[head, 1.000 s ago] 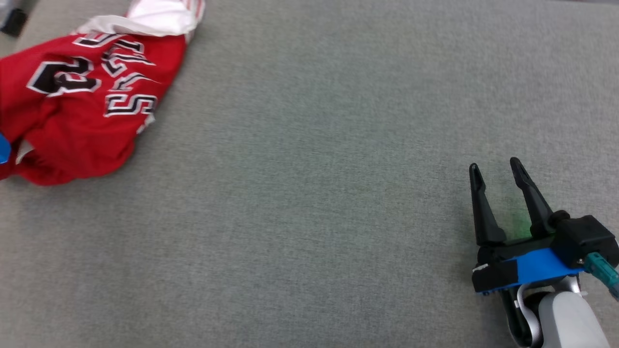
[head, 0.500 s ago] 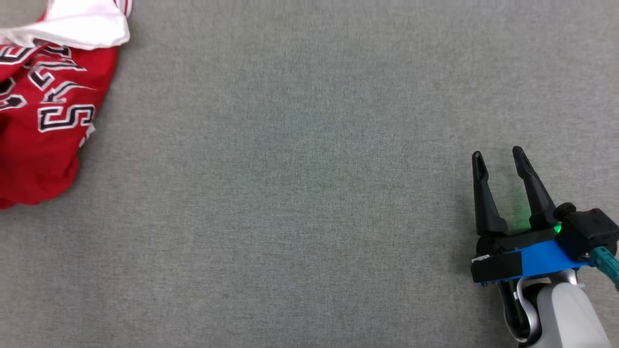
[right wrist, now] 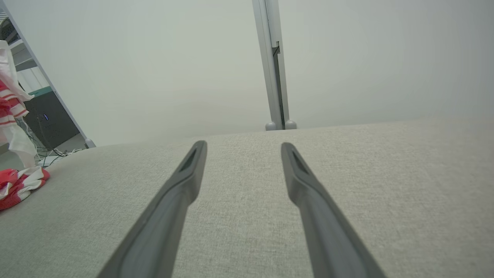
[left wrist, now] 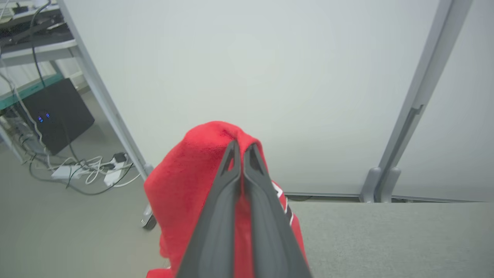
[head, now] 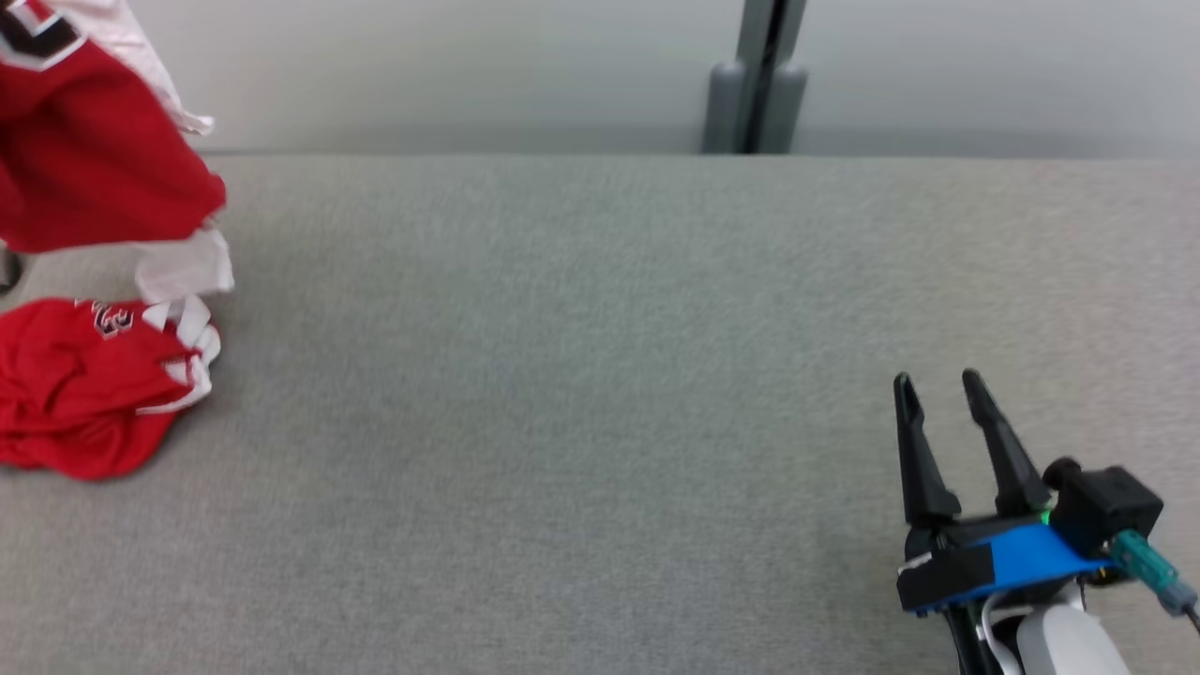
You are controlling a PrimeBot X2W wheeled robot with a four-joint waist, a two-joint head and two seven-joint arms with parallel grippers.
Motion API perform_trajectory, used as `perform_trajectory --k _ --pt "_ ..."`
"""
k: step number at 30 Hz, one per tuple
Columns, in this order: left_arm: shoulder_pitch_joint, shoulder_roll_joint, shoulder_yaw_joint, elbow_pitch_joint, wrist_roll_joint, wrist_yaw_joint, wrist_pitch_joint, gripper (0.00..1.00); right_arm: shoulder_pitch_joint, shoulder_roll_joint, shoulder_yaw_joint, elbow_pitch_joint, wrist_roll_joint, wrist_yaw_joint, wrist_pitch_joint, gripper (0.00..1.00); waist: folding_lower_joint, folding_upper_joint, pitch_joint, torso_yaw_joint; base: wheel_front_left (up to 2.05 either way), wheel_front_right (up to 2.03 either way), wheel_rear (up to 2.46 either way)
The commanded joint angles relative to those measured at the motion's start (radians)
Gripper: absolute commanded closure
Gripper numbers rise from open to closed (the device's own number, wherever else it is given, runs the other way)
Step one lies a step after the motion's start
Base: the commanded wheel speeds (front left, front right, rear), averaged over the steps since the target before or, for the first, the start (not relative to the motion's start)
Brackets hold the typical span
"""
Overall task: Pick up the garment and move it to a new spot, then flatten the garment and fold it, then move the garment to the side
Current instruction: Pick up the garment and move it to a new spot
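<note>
The right gripper (head: 937,382) has two long black fingers (head: 919,469) that taper to blunt tips and rise from a black base wrapped in a bright blue band (head: 1031,553). A small green light (head: 1043,517) glows beside a black block (head: 1106,502) — a teal plug (head: 1139,555) juts from it. The forearm (head: 1059,647) is pale grey. The left gripper (left wrist: 242,148) has dark grey fingers (each with a long slot near the tip).

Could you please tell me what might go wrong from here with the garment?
1. The left gripper pinches just a small fold of the garment, whose weight hangs below; it may slip out.
2. The lower part lies bunched on the table, seemingly near its edge; it could slide off.
3. The right gripper stands open far across the table, too far to help quickly.
</note>
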Motion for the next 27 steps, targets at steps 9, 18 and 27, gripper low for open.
perform_trajectory --k 9,18,27 --pt "-0.08 -0.157 -0.113 -0.069 -0.075 -0.051 -0.044 1.0 0.073 -0.004 0.016 0.012 0.014 0.0 -0.003 0.0 0.0003 0.0 -0.158 -0.131 0.0 0.0 0.0" --pt "0.043 -0.279 -0.214 -0.172 -0.213 -0.077 -0.044 1.0 0.079 -0.004 0.018 -0.025 0.002 0.0 0.027 0.0 0.0003 0.0 -0.141 -0.228 0.0 0.0 0.0" --pt "0.263 -0.272 -0.321 0.0 -0.161 -0.085 -0.144 1.0 0.051 -0.004 0.046 -0.034 0.021 0.0 0.026 0.0 0.0003 0.0 -0.086 -0.319 0.0 0.0 0.0"
